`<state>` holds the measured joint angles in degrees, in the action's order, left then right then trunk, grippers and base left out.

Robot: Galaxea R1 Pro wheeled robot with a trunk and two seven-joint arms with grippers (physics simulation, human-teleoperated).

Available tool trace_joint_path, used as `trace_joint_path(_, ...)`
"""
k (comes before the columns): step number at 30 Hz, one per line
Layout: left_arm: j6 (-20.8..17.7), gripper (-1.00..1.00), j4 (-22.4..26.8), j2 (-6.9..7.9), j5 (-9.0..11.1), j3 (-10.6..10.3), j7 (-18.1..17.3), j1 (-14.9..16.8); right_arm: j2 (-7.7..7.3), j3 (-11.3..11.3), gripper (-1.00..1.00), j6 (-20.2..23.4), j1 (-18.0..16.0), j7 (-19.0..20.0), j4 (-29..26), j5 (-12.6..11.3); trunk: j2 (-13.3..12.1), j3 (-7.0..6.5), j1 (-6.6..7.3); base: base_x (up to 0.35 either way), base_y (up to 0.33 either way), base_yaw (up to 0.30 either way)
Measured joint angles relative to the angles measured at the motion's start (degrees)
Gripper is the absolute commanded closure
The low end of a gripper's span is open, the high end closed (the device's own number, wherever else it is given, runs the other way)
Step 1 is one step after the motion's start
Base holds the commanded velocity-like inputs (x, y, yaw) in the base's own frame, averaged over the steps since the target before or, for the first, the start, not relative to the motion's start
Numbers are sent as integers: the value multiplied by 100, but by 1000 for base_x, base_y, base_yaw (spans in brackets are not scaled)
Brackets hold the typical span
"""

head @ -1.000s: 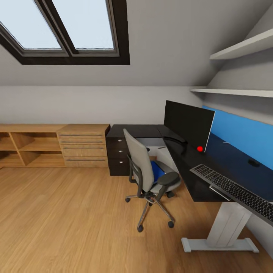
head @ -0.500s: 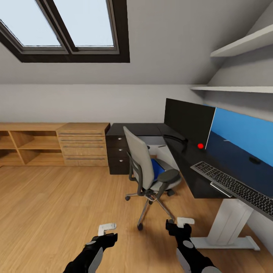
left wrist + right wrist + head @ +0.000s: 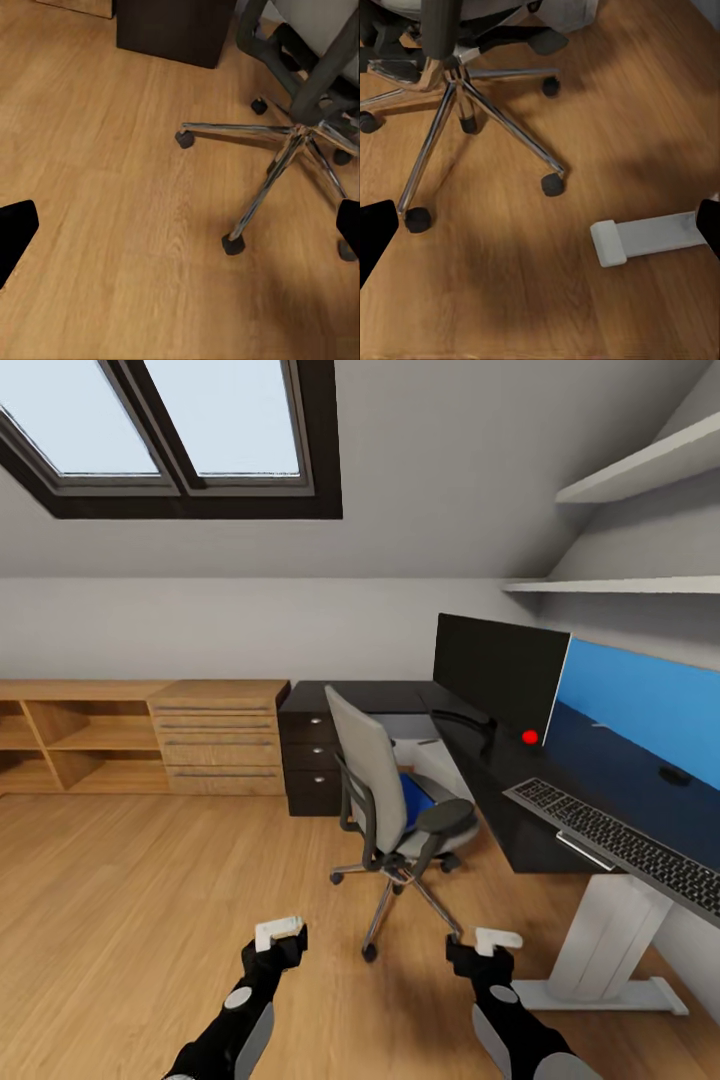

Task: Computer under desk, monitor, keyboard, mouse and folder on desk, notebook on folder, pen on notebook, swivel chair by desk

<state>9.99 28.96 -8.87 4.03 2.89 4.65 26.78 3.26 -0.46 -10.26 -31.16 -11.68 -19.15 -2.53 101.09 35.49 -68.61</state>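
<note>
The black desk (image 3: 500, 785) fills the 3 o'clock side of the head view. On it the monitor (image 3: 498, 672) stands at its 12 o'clock end, the keyboard (image 3: 620, 842) lies toward 5 o'clock by the front edge, and the mouse (image 3: 673, 775) sits near the blue wall. The wood floor (image 3: 130, 920) carries the swivel chair (image 3: 388, 810), the desk's white foot (image 3: 649, 238) and a light-wood shelf unit (image 3: 140, 738) at 9 o'clock.

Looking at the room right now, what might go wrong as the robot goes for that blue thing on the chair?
Two risks I'd guess at. The swivel chair stands on castors, so a nudge from either pincer may roll it away. The folder lies partly hidden behind the armrest, so a reach from the left pincer or right pincer may hit the armrest. Both pincers are open and empty.
</note>
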Motion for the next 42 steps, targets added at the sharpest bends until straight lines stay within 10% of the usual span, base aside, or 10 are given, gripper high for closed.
trace_joint_path(5, -24, -100, 756, -6, 2, 3, 17, -255, -16, 13, -100, 1017, -2, 17, -408, -1, 201, 90, -110, 0, 0, 0)
trace_joint_path(11, -2682, -100, 3263, 16, 7, 12, -2, -1098, -56, 12, -100, 2318, 85, 30, -1758, 10, 441, 197, -241, 0, 0, 0)
trace_joint_path(16, -3717, -100, 4434, 13, 4, 11, -9, -1623, -63, 14, -100, 2528, 510, 28, -2598, 18, 642, 288, -351, 0, 0, 0)
trace_joint_path(27, -4127, -100, 5141, 1, 1, -8, -14, -1903, -65, 28, -100, 2825, 1355, 11, -4015, 52, 1083, 484, -593, 0, 0, 0)
trace_joint_path(42, -4137, -100, 5416, -5, -21, -49, 6, -2141, -65, 28, -100, 2840, 1518, 22, -4318, 51, 1684, 754, -923, 0, 0, 0)
